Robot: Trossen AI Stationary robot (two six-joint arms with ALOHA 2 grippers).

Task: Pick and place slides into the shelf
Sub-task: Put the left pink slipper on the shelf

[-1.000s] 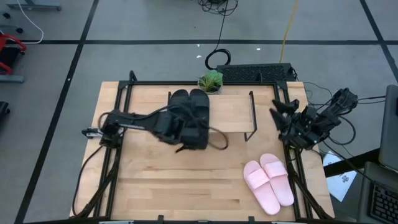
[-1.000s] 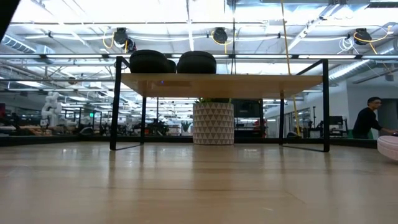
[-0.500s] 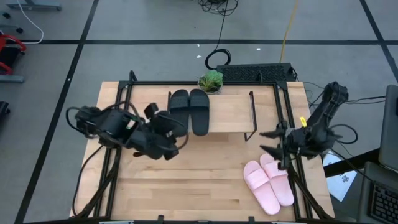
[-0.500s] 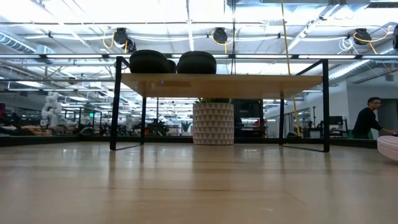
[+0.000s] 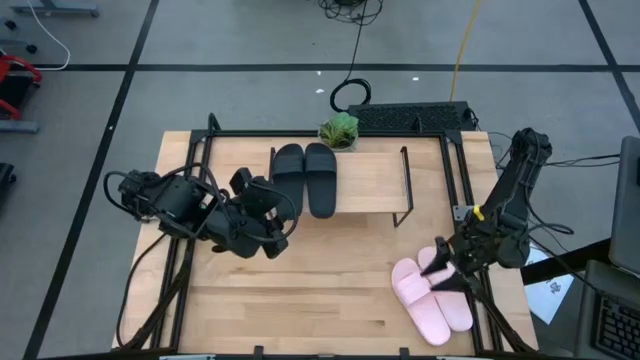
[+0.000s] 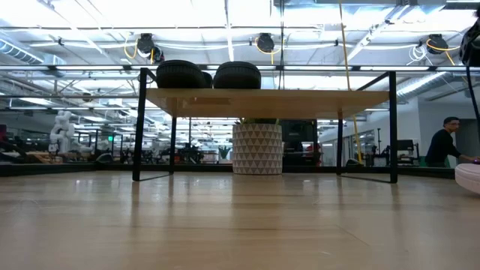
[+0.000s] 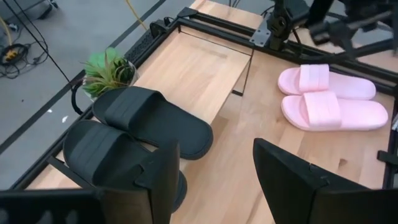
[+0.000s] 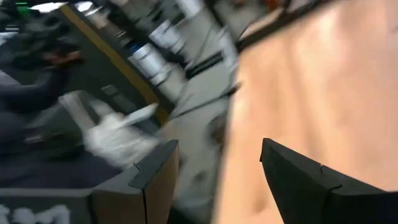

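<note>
Wooden surface [image 5: 300, 300]: pink slides [image 5: 432, 295] may be nudged askew by the released right claw [image 5: 440, 268] descending off-centre; left claw [image 5: 275, 222] is released too.

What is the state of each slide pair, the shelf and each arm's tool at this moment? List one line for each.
Black slides: side by side on top of the shelf, released.
Pink slides: side by side on the table, not yet shelved.
Shelf: upright, right part of its top bare.
Left tool: open, empty, beside the shelf.
Right tool: open, empty, above the pink slides.
</note>
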